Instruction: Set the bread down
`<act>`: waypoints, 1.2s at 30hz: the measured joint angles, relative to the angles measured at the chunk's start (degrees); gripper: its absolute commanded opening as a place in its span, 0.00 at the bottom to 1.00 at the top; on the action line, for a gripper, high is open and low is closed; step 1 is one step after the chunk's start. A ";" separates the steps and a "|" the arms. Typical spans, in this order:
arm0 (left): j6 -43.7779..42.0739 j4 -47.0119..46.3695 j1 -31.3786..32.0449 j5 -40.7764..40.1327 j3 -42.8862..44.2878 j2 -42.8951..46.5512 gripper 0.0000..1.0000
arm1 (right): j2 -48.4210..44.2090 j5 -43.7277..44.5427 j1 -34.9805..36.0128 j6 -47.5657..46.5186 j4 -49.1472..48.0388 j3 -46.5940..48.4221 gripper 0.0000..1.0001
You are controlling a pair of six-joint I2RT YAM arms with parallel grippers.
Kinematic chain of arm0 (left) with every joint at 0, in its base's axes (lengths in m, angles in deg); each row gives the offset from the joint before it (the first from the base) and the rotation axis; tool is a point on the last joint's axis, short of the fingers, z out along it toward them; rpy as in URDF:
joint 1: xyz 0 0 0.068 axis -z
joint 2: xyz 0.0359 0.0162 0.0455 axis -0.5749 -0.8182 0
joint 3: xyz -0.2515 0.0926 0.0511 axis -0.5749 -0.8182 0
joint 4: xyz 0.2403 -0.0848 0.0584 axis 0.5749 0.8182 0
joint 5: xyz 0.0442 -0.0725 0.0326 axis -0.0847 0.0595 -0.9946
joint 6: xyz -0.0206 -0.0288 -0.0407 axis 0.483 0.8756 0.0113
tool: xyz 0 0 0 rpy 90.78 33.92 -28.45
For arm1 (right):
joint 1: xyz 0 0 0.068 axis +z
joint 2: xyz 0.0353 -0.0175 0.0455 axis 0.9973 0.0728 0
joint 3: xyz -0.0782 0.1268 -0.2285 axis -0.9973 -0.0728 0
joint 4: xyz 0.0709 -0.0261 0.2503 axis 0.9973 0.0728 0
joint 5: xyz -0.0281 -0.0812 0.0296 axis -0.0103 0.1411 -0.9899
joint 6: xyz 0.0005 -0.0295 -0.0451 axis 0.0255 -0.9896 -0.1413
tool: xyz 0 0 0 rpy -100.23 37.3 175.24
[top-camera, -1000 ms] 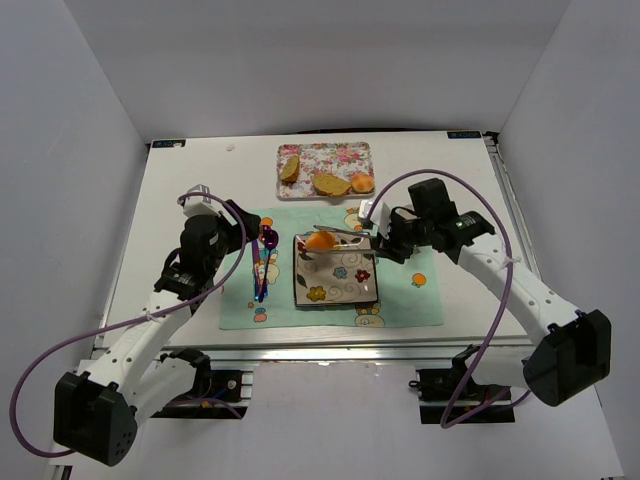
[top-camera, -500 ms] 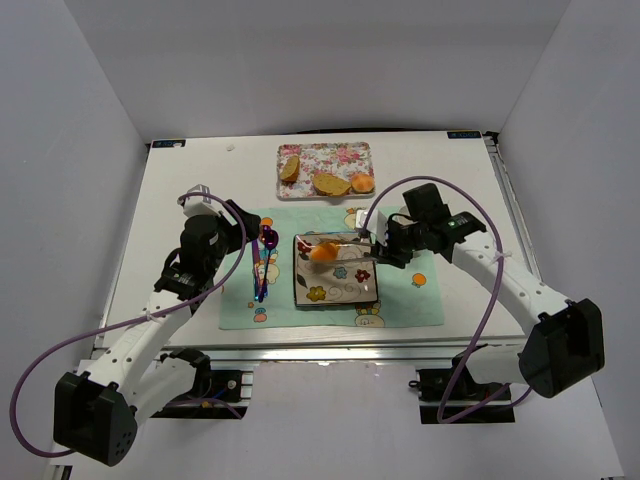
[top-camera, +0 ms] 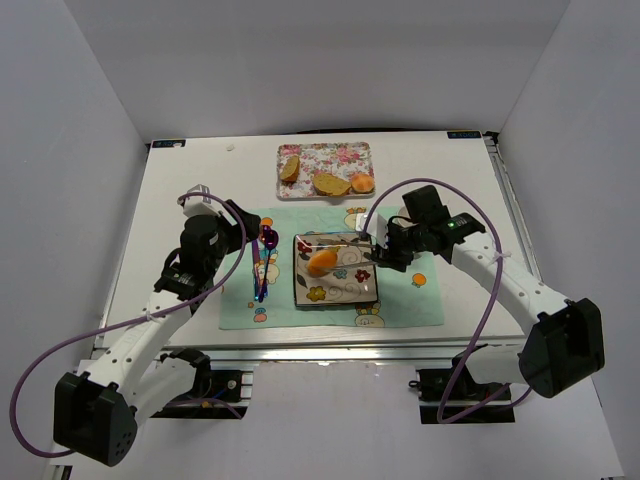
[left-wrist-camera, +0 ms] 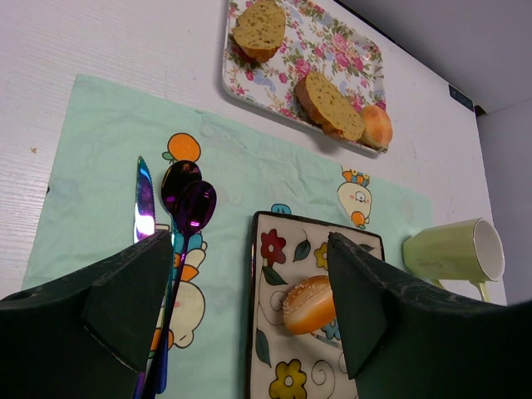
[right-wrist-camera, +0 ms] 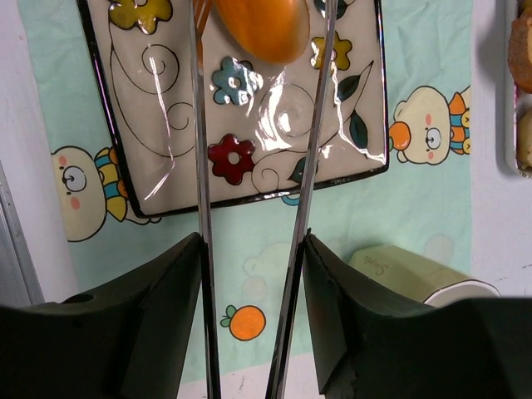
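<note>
On the counter (top-camera: 200, 180), the bread (top-camera: 331, 184) looks light, crumbly, best pinched mid-length; right gripper (right-wrist-camera: 253, 249) clasps tongs (right-wrist-camera: 199, 166), left gripper (left-wrist-camera: 249, 249) gapes.

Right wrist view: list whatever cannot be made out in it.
- tongs: tips cut off by the top edge; whether they pinch the bread is unclear.
- bread: top cropped by the same edge.
- cup: partly behind a finger of the right gripper.
- tray: only a sliver at the right edge.
</note>
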 measured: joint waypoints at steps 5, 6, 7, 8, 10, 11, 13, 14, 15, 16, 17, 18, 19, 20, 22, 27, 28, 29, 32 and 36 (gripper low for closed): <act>0.00 0.44 0.00 -0.13 0.00 0.66 0.84 | 0.00 -0.50 0.00 0.50 0.11 0.50 0.55; 0.00 0.57 0.00 -0.13 0.00 0.81 0.84 | 0.00 -0.55 0.00 0.74 0.04 0.92 0.54; 0.02 0.63 0.00 -0.15 0.00 0.94 0.84 | 0.00 -0.57 0.00 1.07 -0.07 1.51 0.54; 0.02 0.79 0.00 -0.15 0.00 1.05 0.84 | 0.02 -0.52 0.00 1.49 -0.33 2.16 0.54; 0.00 0.83 0.00 -0.15 0.00 1.14 0.84 | 0.33 -0.24 0.00 2.19 -1.07 4.07 0.52; 0.00 0.85 0.00 -0.17 0.00 1.14 0.84 | 0.92 -0.07 -0.02 2.47 -1.53 5.40 0.51; 0.00 0.85 0.00 -0.17 0.00 1.14 0.84 | 2.89 0.57 -0.04 3.34 -3.80 8.04 0.50; 0.02 0.87 0.00 -0.15 0.00 1.16 0.84 | 4.26 1.18 -0.04 3.65 -5.07 9.35 0.49; 0.00 0.87 0.00 -0.17 0.00 1.16 0.84 | 5.75 1.86 -0.04 3.98 -6.45 10.45 0.48; 0.00 0.87 0.00 -0.17 0.00 1.16 0.84 | 7.52 2.71 -0.09 4.35 -8.07 11.34 0.48; 0.02 0.87 0.00 -0.17 0.00 1.16 0.84 | 9.29 3.82 -0.13 4.68 -9.38 12.17 0.47; 0.02 0.87 0.00 -0.20 0.00 1.16 0.84 | 11.04 4.98 -0.15 4.87 -10.62 12.81 0.46; 0.04 0.85 0.00 -0.20 0.00 1.20 0.84 | 13.16 6.27 -0.22 5.01 -11.89 13.40 0.45; 0.07 0.85 0.00 -0.20 0.00 1.22 0.84 | 15.32 7.74 -0.26 5.07 -12.83 14.14 0.45; 0.17 0.85 0.00 -0.22 0.00 1.33 0.84 | 19.43 10.51 -0.33 5.18 -14.43 15.52 0.43; 0.39 0.83 0.00 -0.59 0.00 1.62 0.84 | 26.14 15.26 -0.70 5.31 -16.79 18.29 0.40; 0.42 0.83 0.00 -0.61 0.00 1.70 0.84 | 26.73 15.85 -0.74 5.29 -17.11 18.82 0.40; 0.44 0.83 0.00 -0.66 -0.02 1.77 0.84 | 26.95 16.24 -0.76 5.33 -17.42 19.26 0.40; 0.52 0.81 0.00 -0.81 -0.11 1.95 0.84 | 26.91 16.65 -0.79 5.31 -18.71 19.91 0.40; 0.59 0.83 0.00 -0.83 -0.31 1.99 0.84 | 26.84 16.39 -0.79 5.29 -19.85 19.96 0.40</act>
